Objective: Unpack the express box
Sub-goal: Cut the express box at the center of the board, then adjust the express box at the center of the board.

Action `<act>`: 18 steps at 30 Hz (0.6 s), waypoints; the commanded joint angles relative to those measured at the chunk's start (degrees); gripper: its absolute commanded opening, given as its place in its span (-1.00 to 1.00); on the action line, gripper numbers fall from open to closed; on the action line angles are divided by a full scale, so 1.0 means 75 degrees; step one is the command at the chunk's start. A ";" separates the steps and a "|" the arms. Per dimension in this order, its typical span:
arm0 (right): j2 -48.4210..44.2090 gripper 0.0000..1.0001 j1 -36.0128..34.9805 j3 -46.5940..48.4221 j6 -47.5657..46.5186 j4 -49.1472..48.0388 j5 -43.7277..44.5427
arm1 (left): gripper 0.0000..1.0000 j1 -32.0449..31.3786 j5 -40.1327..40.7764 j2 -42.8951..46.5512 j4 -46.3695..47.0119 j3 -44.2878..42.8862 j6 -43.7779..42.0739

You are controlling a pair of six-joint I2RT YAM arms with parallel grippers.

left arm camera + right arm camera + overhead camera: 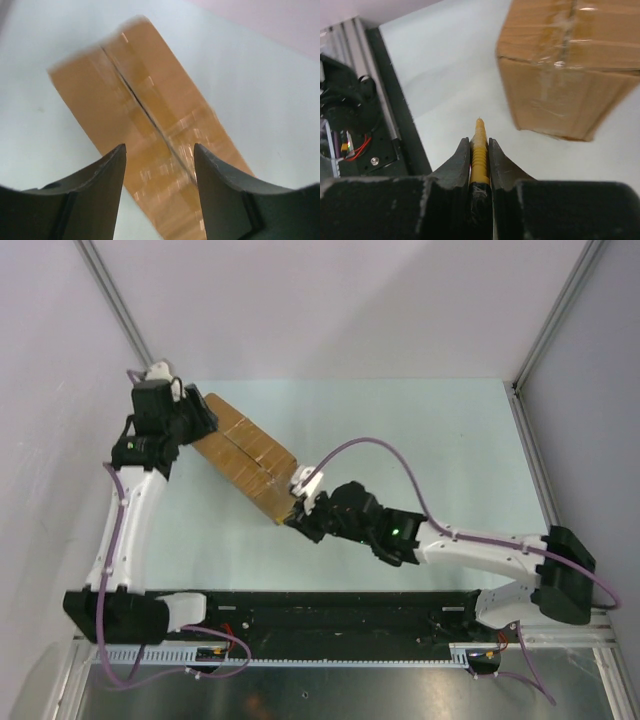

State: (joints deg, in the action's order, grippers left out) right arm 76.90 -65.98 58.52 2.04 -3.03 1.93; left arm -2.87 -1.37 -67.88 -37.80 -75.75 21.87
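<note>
1. Left end effector point(159, 150) hangs over the far-left end of the express box point(245, 452), a long rectangular brown cardboard carton. Its two dark fingers stand wide apart and grip nothing, and the carton's top shows in the gap between them.
2. Right end effector point(479, 142) sits off the box's near-right end, its fingers pinched narrow on a slim yellow ribbed utility knife point(479, 155). The knife's pointed tip juts past the fingertips, apart from the cardboard.
3. The box lies flat on a smooth, matte, pale mint-tinted worktop point(420, 440), set diagonally from far left to near right.
4. Pale lilac-white wall panels point(350, 300) stand beyond the box and to either side of it, joined by silver metal frame posts point(555, 310).
5. Nearer than the box, a long black rail point(330, 605) carries both arm bases.
6. Glossy brown tape point(145, 107) runs along the centre seam of the box's top, where a thin dark slit shows, and more strips cross it. At the near-right end the tape is wrinkled and catches the light, while the cardboard itself is dull with crisp edges.
7. Purple cables point(370, 445) loop along the white-and-black arms on either side of the box.
</note>
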 commanded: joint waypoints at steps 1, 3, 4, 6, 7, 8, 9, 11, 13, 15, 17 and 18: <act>0.0831 -1.00 -0.0589 0.0166 -0.0612 -0.1525 -0.0024 | 0.22 0.1071 0.1470 -0.1143 0.0201 -0.1289 0.0013; 0.1346 -1.00 -0.0707 0.0177 -0.0694 -0.1961 0.0011 | 0.24 0.1494 0.1250 -0.1799 0.0224 -0.1665 0.0539; 0.1522 -1.00 -0.0719 0.0178 -0.0706 -0.2370 0.0162 | 0.25 0.1729 0.1307 -0.1987 0.0259 -0.1945 0.0692; 0.2108 -1.00 -0.0766 0.0271 -0.0916 -0.2689 0.0444 | 0.26 0.1824 0.1541 -0.2841 0.0540 -0.2134 0.0542; 0.2330 -1.00 -0.0754 0.0318 -0.0894 -0.3038 0.0724 | 0.25 0.1917 0.1565 -0.3262 0.0517 -0.2402 0.0472; 0.2495 -1.00 -0.0742 0.0365 -0.0963 -0.3146 0.0900 | 0.21 0.1988 0.1170 -0.3591 0.0482 -0.2532 0.0320; 0.2763 -1.00 -0.0696 0.0469 -0.1138 -0.3240 0.1065 | 0.17 0.2058 0.1004 -0.4012 0.0493 -0.2545 0.0330; 0.2894 -1.00 -0.0626 0.0482 -0.1268 -0.3650 0.1405 | 0.18 0.2153 0.0979 -0.4214 0.0575 -0.2452 0.0424; 0.3000 -1.00 -0.0473 0.0482 -0.1269 -0.3919 0.1464 | 0.20 0.2246 0.0512 -0.4577 0.0750 -0.2486 0.0331; 0.3058 -1.00 -0.0310 0.0494 -0.1175 -0.3991 0.1570 | 0.20 0.2258 -0.0130 -0.4963 0.0774 -0.2708 0.0260; 0.3094 -1.00 -0.0239 0.0506 -0.0941 -0.4085 0.1826 | 0.19 0.2270 -0.0507 -0.5094 0.0775 -0.2756 0.0213; 0.3071 -1.00 -0.0192 0.0494 -0.0917 -0.4050 0.1840 | 0.18 0.2270 -0.0718 -0.5083 0.0775 -0.2663 0.0190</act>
State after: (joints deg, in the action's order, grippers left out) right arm 100.55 -68.95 59.07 -6.00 -25.98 11.07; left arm 13.89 1.74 -106.02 -32.34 -93.45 24.29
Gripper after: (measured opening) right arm 0.154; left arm 0.598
